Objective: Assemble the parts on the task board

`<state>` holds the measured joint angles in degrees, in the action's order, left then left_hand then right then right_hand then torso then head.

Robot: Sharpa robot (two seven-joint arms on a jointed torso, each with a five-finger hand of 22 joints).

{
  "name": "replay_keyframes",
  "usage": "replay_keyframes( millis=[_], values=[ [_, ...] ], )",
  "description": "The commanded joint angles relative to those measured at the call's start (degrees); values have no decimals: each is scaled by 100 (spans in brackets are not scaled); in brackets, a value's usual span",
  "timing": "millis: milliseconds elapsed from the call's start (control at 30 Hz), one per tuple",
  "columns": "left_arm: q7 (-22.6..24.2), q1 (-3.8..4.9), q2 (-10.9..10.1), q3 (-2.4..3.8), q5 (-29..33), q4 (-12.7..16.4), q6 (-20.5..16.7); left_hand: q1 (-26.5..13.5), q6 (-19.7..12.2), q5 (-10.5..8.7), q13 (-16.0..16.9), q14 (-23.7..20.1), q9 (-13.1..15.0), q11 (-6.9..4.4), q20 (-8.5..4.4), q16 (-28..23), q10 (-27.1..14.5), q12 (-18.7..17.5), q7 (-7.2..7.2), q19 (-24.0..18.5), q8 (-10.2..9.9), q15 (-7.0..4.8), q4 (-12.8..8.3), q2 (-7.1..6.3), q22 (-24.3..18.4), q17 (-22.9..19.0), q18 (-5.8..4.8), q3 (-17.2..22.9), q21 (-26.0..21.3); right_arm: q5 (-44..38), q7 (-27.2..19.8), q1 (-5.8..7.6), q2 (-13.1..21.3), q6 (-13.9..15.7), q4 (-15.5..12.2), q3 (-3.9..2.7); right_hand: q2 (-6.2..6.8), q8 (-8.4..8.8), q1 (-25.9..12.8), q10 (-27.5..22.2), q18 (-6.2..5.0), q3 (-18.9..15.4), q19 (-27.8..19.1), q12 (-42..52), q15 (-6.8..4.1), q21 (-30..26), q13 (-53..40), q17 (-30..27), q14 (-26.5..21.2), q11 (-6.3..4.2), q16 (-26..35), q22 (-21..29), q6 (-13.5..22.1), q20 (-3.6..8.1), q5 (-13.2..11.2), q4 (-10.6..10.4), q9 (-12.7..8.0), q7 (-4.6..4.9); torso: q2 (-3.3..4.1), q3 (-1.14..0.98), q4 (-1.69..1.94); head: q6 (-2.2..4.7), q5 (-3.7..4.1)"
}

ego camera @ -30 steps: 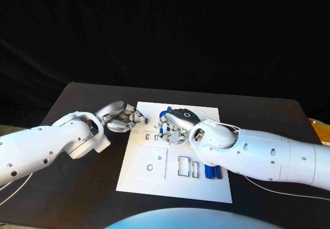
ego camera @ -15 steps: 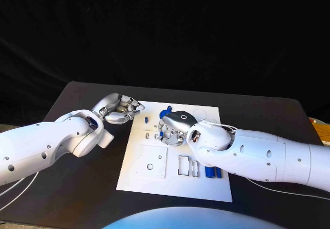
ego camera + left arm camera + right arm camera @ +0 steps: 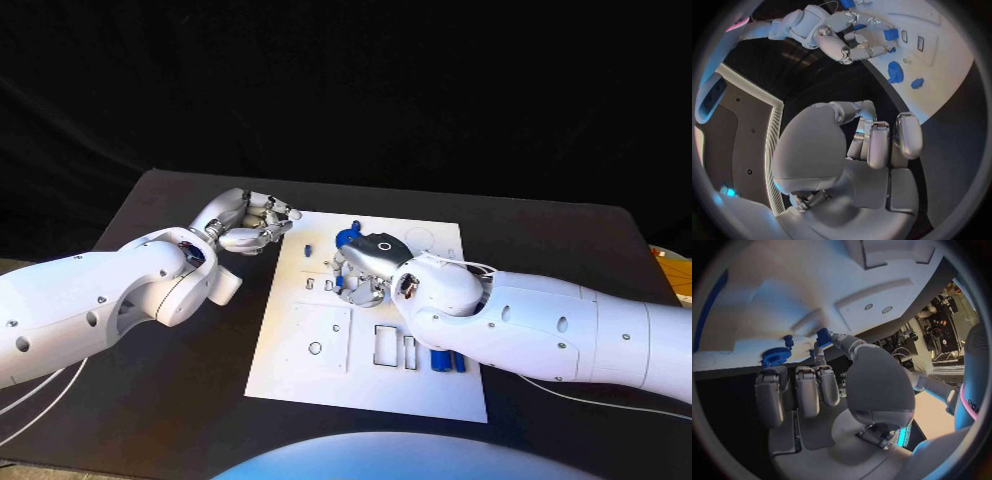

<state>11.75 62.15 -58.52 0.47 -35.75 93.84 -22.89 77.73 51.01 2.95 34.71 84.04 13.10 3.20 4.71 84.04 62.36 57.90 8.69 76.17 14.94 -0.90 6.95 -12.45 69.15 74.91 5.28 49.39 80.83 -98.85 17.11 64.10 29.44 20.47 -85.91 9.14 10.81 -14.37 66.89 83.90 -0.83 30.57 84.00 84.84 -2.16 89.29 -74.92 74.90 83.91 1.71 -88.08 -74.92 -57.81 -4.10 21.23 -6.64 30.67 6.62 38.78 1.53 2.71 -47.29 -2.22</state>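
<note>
Task board long axis running away from robot, right hand pinching blue part

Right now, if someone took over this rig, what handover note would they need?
Left hand: fingers curled in, holding nothing, above the black table beside the far left corner of the white task board.
Right hand: over the board's far half, pinching a small blue block at its fingertips.
Parts: a blue toothed gear sits on the board beyond the right hand; two long blue bars lie at the board's right edge.
Done: nothing I can confirm.
Left: seat the block, then probably the bars; nearby rectangular slots look unfilled.
</note>
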Motion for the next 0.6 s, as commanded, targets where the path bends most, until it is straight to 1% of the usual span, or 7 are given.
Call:
replay_keyframes(
  millis=[33,267,500,600],
  values=[
    [114,9,10,5,145,10,-21,-48,53,19,8,236,5,36,52,20,-9,-25,-4,2,-30,53,-3,2,-5,391,-64,-17,-3,-107,66,-20,4,-67,2,12,1,-3,42,172,68,-27,573,-23,-36,4,-971,1098,520,-44,-29,-1489,-89,44,-24,-1,5,-89,0,-2,0,-4,-4],
    [98,9,12,5,147,-4,4,-52,58,19,3,236,5,37,54,20,-12,-28,-3,0,-30,55,0,6,-8,390,-63,-25,-4,-109,49,-25,20,-9,-8,12,3,-1,40,165,66,-30,569,-31,-35,-5,-963,1098,520,-43,-28,-1486,-87,44,-30,-3,4,-88,-2,1,-6,-9,-10],
    [82,9,14,5,148,-12,40,-54,64,20,18,237,5,38,56,22,-5,-20,-3,8,-31,56,1,15,5,396,-66,-35,2,-108,26,-40,45,21,-37,11,6,2,39,163,65,-34,566,-34,-35,-12,-960,1091,519,-42,-26,-1484,-83,44,-36,-5,3,-86,1,4,-1,-14,-5],
    [76,9,15,5,148,-20,50,-54,64,20,18,237,5,38,56,22,-5,-20,-3,8,-31,56,1,15,5,396,-66,-35,2,-108,19,-45,53,28,-40,11,14,6,38,143,62,-40,561,-59,-34,-26,-937,1094,519,-41,-27,-1480,-75,43,-43,-5,1,-84,0,2,2,-17,-8]
  ],
)
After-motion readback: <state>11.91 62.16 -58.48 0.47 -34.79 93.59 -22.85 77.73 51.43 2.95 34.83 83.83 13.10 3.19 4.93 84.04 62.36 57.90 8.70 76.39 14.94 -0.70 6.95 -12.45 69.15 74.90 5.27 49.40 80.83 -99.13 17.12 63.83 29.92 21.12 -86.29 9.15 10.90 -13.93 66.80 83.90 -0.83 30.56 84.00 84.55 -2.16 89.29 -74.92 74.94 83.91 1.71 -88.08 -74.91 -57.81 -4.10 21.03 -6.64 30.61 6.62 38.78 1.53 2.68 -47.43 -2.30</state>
